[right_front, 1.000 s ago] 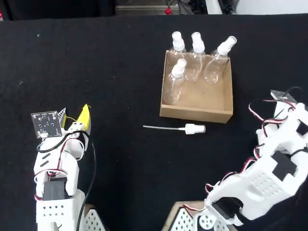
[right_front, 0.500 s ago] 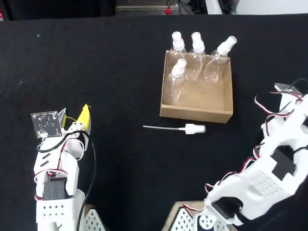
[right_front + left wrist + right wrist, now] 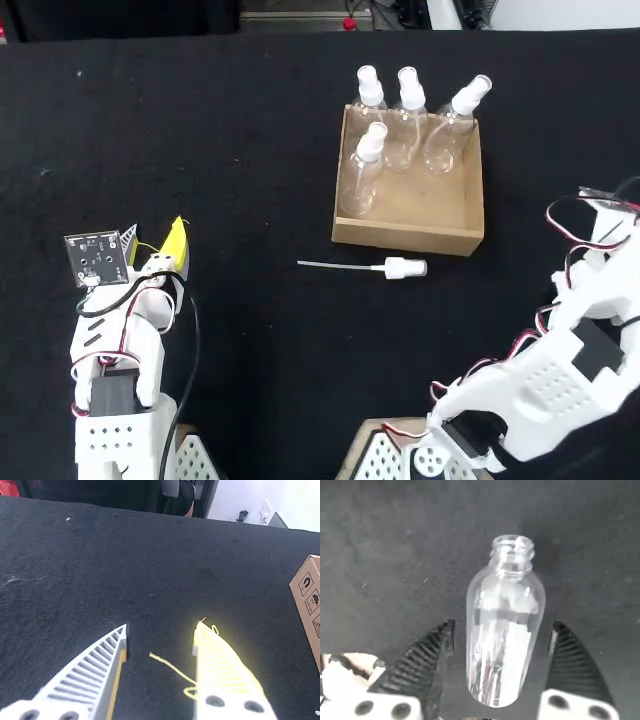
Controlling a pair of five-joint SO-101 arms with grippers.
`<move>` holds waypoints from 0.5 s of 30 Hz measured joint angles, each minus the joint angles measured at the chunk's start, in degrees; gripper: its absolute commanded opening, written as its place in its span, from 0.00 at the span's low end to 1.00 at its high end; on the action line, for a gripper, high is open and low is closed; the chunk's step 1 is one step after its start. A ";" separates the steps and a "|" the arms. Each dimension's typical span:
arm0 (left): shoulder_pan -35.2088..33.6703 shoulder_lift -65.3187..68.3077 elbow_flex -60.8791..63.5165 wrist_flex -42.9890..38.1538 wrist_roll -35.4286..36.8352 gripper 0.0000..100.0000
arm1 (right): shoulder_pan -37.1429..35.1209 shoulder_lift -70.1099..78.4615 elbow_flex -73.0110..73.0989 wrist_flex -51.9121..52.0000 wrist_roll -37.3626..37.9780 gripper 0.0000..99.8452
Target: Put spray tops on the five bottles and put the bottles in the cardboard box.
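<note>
A clear bottle (image 3: 504, 625) with no spray top lies on the black table, its open neck pointing away from the wrist. My right gripper (image 3: 502, 627) is open, one finger on each side of the bottle; whether they touch it I cannot tell. A loose white spray top (image 3: 405, 267) with its thin tube lies just in front of the cardboard box (image 3: 408, 232). Several capped bottles (image 3: 361, 170) stand in the box, along its far side. My left gripper (image 3: 161, 627) hovers open over bare table at the near left (image 3: 155, 238).
The right arm (image 3: 570, 370) takes up the near right corner of the table. One side of the cardboard box (image 3: 307, 595) shows to one side of the left gripper. Black cloth lies bare between the left arm and the box.
The right arm's wrist has swung to the right and toward the near edge in the high view. The left arm, the box and the loose spray top have stayed put.
</note>
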 measured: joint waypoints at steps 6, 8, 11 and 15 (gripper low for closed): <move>0.00 0.00 0.00 0.00 0.00 0.21 | 0.35 0.00 0.79 -1.23 2.37 0.26; 0.00 0.00 0.00 0.00 0.00 0.21 | 1.05 0.00 3.25 -4.31 4.04 0.26; 0.00 0.00 0.00 0.00 0.00 0.21 | 1.32 0.00 8.00 -9.32 5.19 0.26; 0.00 0.00 0.00 0.00 0.00 0.21 | 1.67 0.00 8.70 -12.31 5.27 0.26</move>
